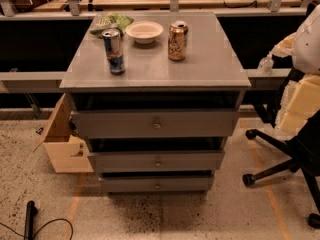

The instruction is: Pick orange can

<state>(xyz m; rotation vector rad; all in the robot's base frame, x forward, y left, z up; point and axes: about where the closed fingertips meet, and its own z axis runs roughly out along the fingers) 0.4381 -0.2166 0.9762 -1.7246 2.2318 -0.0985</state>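
The orange can [176, 45] stands upright on the grey cabinet top [210, 64], right of centre towards the back. It has a copper-orange body with pale markings and a silver top. A slimmer blue-and-silver can [114, 52] stands upright to the left, nearer the front. My right gripper is in view. A white rounded shape [309, 39] shows at the right edge, and it is part of my arm.
A white bowl [144, 31] and a green snack bag [111, 22] sit at the back of the top. The cabinet has three drawers [156, 124], slightly open. A cardboard box [65, 144] stands at the left, and an office chair [287, 166] at the right.
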